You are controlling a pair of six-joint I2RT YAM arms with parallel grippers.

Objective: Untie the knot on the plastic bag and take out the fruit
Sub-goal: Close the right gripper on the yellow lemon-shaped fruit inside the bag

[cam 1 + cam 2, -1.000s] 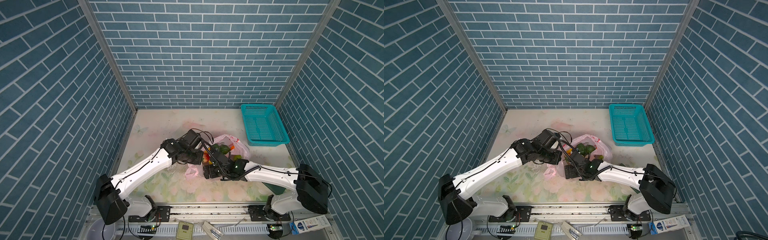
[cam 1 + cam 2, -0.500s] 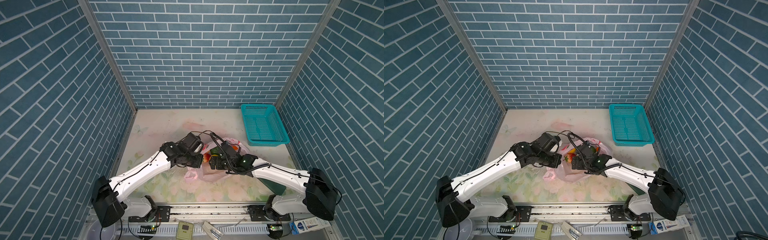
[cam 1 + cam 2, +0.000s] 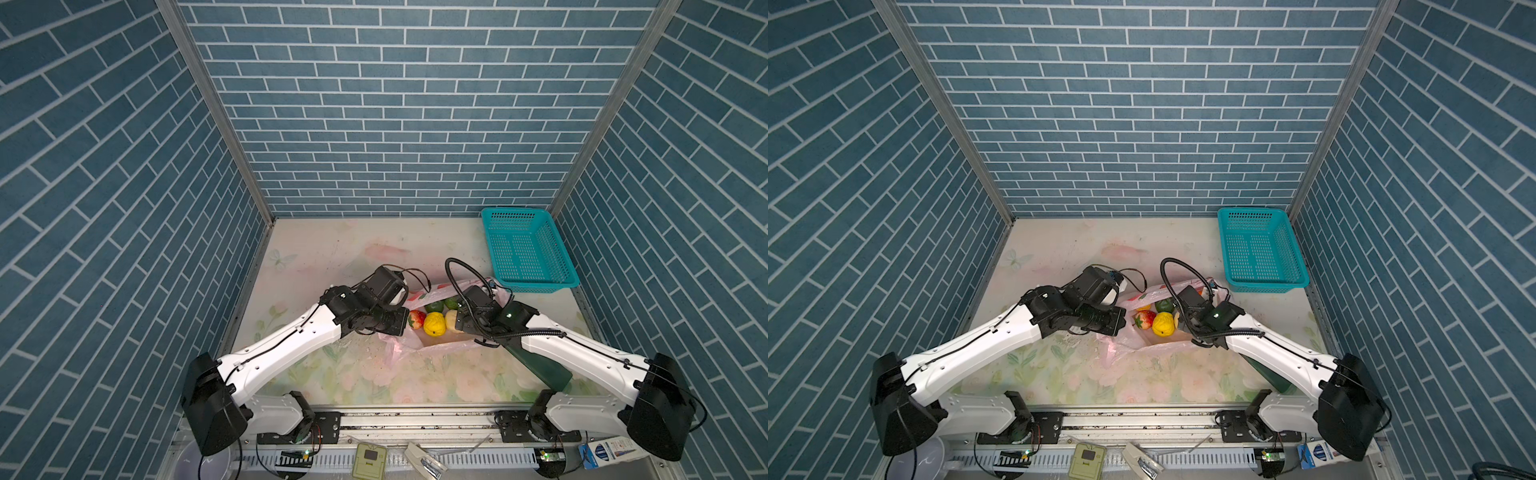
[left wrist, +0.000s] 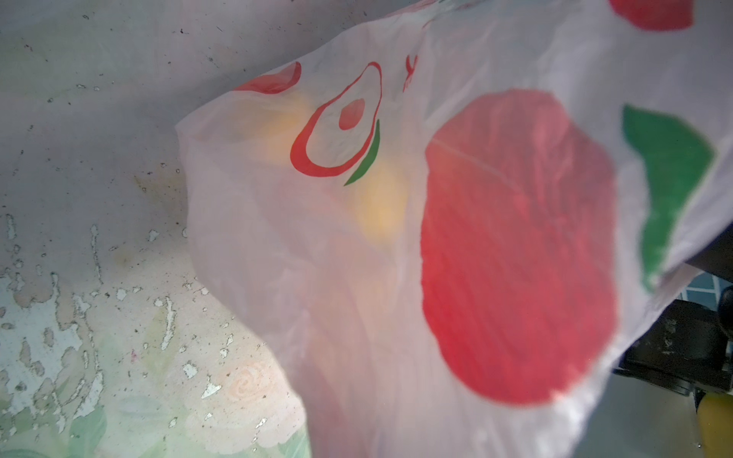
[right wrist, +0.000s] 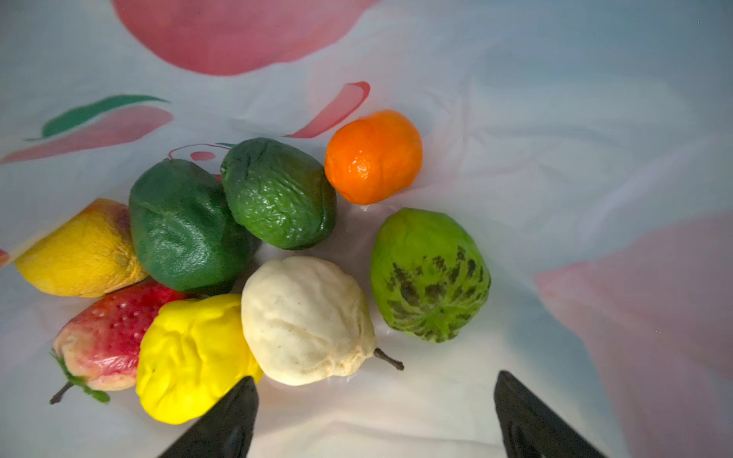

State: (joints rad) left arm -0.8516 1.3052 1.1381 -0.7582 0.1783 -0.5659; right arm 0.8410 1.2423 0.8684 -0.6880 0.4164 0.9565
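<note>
The pink plastic bag (image 3: 397, 347) (image 3: 1121, 345) lies open at mid-table in both top views. Its knot does not show in any view. My left gripper (image 3: 402, 324) is shut on the bag's left rim and holds it up; in the left wrist view the bag's printed film (image 4: 357, 277) hides the fingers. My right gripper (image 5: 375, 378) stands open inside the bag's mouth, empty. Just ahead of it lie a cream-white fruit (image 5: 305, 321) and a yellow one (image 5: 190, 357) (image 3: 434, 324). Light green (image 5: 430, 273), orange (image 5: 373, 156), two dark green (image 5: 277, 192) and red (image 5: 107, 337) fruit lie beyond.
A teal perforated basket (image 3: 525, 253) (image 3: 1258, 251) stands at the back right, against the wall. A dark green object (image 3: 540, 365) lies under my right arm. Blue brick walls close in three sides, and a metal rail (image 3: 415, 415) runs along the front edge.
My right gripper has swung from in front of the bag up into its mouth. The bag's opening now gapes wider, showing the fruit. My left gripper has hardly moved.
</note>
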